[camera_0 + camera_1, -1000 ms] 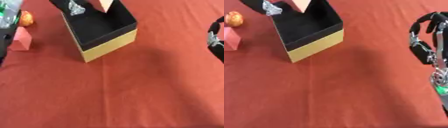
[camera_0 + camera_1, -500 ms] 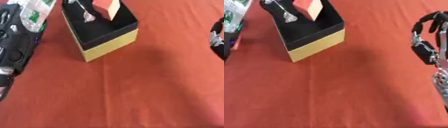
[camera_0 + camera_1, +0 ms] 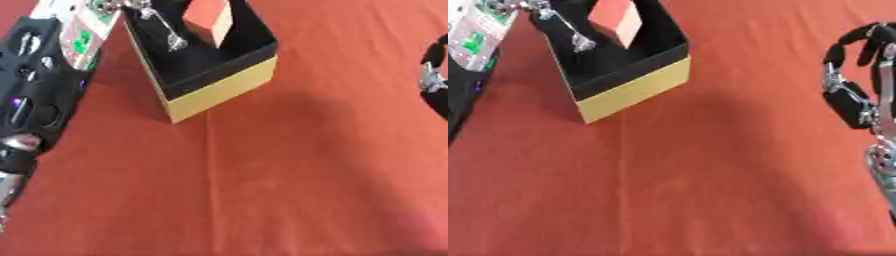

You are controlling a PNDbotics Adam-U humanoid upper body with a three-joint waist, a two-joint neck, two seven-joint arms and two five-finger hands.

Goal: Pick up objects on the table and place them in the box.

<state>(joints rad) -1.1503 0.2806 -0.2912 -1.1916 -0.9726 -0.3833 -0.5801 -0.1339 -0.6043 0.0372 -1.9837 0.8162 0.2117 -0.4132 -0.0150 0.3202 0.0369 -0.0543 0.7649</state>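
Note:
A box (image 3: 223,85) with yellow outer walls and a black inside stands at the upper left of the red table. A block (image 3: 210,20) with a red face and a cream side is tilted inside the box, its top cut off by the picture's edge. My left arm (image 3: 39,90) reaches in along the left edge. My left hand (image 3: 168,36) is over the box, just left of the block, and is mostly out of view. My right hand (image 3: 857,95) is idle at the right edge, fingers loosely arched, holding nothing.
The red tablecloth (image 3: 289,180) fills the middle and the lower part of the view. My left forearm, with a green-lit board (image 3: 83,37) near the wrist, hides the table to the left of the box.
My left arm has swung in over the table's left side, hiding a pink block and an orange thing there. The red block has come down from the top edge into the box.

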